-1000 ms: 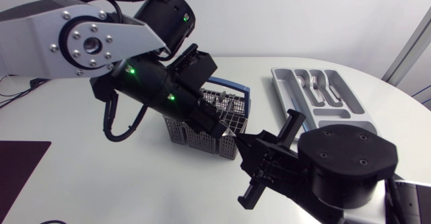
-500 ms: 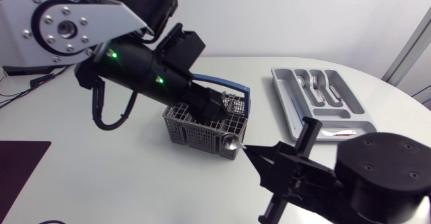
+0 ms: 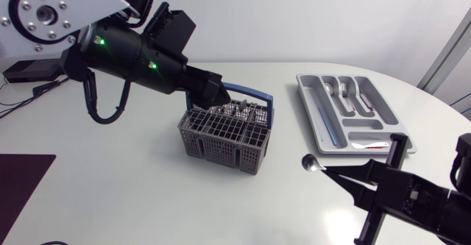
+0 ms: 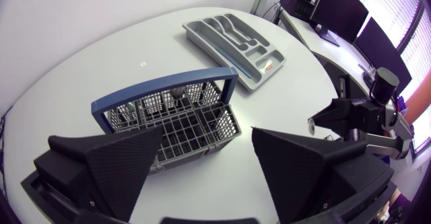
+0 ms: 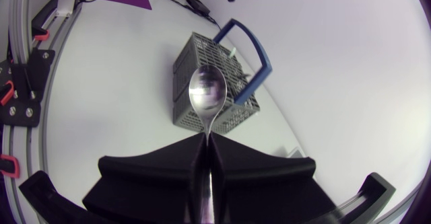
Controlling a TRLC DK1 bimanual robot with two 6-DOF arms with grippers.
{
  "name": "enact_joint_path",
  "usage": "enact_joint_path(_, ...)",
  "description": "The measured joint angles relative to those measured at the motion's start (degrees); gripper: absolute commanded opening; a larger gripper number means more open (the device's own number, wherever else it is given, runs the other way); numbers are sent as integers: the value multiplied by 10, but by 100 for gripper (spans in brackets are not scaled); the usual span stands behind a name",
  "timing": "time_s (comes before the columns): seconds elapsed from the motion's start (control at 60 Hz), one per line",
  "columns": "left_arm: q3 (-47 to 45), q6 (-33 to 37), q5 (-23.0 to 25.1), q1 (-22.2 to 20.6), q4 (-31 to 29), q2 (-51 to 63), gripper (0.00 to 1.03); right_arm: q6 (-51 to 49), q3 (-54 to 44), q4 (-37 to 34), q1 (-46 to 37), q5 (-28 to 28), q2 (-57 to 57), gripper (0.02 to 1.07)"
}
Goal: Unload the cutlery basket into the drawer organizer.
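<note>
Our left arm: enters from the left edge and slants down and rightward over the far-left part of the table. Its left gripper hangs just above the far-left rim of the cutlery basket, with the fingers spread wide and nothing held; in the left wrist view the basket lies ahead of and below the gap between them. Our right arm: enters at the near right corner, low over the table, with the right gripper pointing leftward to the basket. Its fingers are clamped together on the handle of a spoon, whose bowl juts out ahead of the fingertips, facing the right wrist camera. Edges and room: the table's curved right edge runs just beyond the drawer organizer; a strip of bare white top separates basket from organizer, and a wider bare stretch lies left of and nearer than the basket. The basket is grey mesh and stands near the table's middle; its blue handle stands up over the far side, and some cutlery is visible upright inside. The organizer is a grey tray at far right, lying lengthwise from far to near, with cutlery in its far compartments. The spoon is held in the air right of the basket's near-right corner and apart from it, and nearer than the organizer's near end, with the basket directly ahead of the spoon's bowl
</note>
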Motion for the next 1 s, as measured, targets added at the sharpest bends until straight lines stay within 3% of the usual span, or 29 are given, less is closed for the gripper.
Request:
enact_joint_path(0.2,0,0,-2,1,0,-2,98,-108,3,45,-214,-137,174,8)
enact_joint_path(0.433,-2,1,-14,4,0,-18,98,-203,84,57,-344,-203,382,8)
enact_joint_path(0.65,-9,5,-15,19,1,-29,99,-304,219,29,-412,-209,548,8)
enact_joint_path(1.0,-17,14,-17,34,2,-36,99,-496,440,-130,-462,-146,749,8)
